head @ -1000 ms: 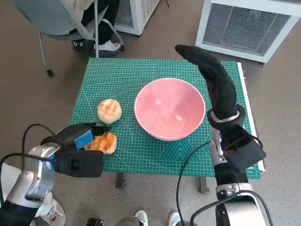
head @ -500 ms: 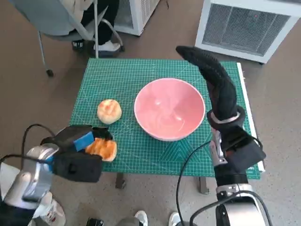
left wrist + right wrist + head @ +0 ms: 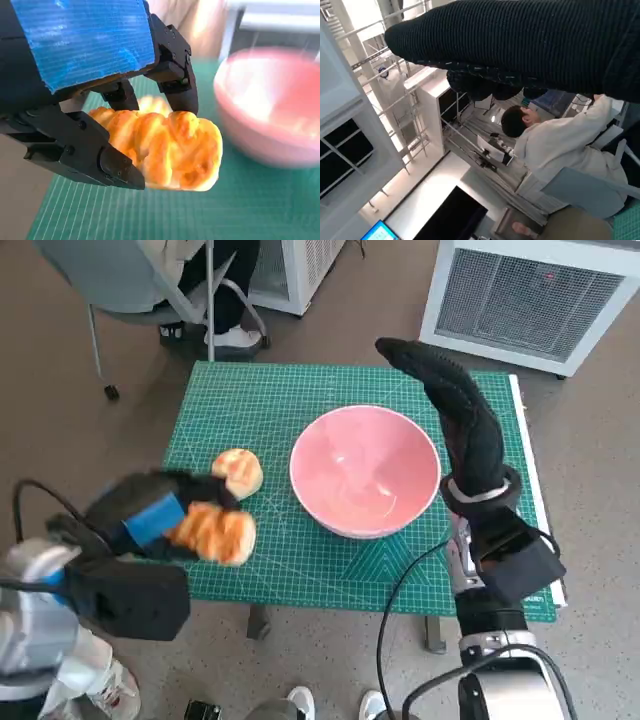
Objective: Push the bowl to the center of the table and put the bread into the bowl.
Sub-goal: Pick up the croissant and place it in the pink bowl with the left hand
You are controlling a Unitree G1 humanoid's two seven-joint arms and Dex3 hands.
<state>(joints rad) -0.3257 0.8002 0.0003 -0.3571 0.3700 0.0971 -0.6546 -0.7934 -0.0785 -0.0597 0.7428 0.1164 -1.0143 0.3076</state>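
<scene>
A pink bowl (image 3: 365, 470) stands near the middle of the green mat (image 3: 300, 400); the left wrist view shows it blurred (image 3: 272, 100). My left hand (image 3: 160, 515) holds a golden twisted bread (image 3: 213, 532) lifted off the mat, left of the bowl. In the left wrist view the black fingers (image 3: 175, 70) clamp that bread (image 3: 165, 150) from both sides. A second round bun (image 3: 238, 471) lies on the mat just beyond it. My right hand (image 3: 450, 400) in the black glove is raised at the bowl's right rim, fingers stretched out, holding nothing.
A grey chair (image 3: 130, 280) with a seated person's feet stands beyond the table's far left corner. A white grilled unit (image 3: 540, 295) sits at the far right. The right wrist view shows a person in white (image 3: 555, 145) and shelving.
My left hand has lifted the twisted bread off the mat and carried it slightly toward the bowl. The right hand and bowl have stayed put. The camera shifted a little.
</scene>
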